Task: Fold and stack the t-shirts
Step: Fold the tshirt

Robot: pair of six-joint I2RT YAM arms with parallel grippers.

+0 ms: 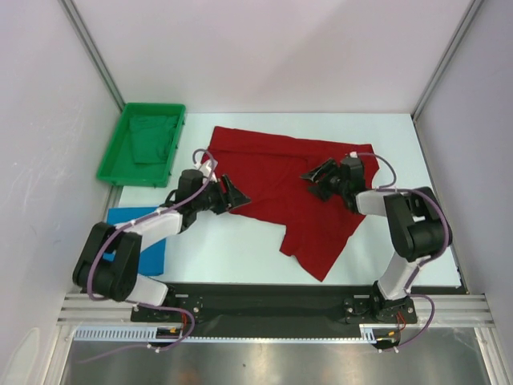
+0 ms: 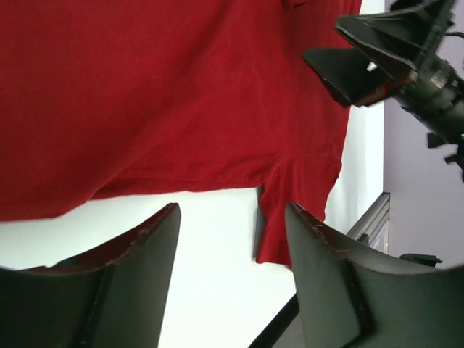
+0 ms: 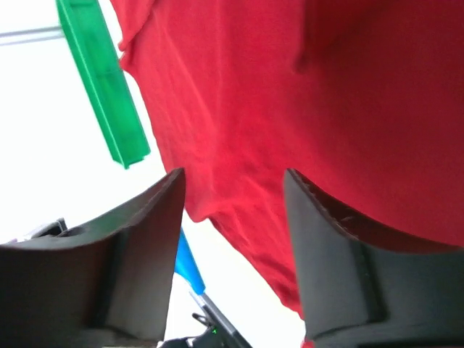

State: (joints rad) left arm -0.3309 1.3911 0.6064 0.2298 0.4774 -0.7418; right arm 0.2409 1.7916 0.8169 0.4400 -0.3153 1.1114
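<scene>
Left of the red t-shirt point(image 1: 280, 172), a green tray point(image 1: 132, 180) and a blue t-shirt point(image 1: 127, 215)

Bare bench point(image 1: 232, 249): free lane along the near edge, left of the hanging red hem.
Red shirt point(image 1: 272, 160): lies flat across the middle; low, passable above.
Green bin point(image 1: 135, 176): raised walls, far left corner.
Blue shirt point(image 1: 128, 215): flat, near left.
Walls point(image 1: 40, 120): close left, right and far sides.

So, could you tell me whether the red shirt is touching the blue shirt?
Apart. The top view shows the red shirt spread mid-table and the blue shirt at the near left, with bare white table between them.
</scene>
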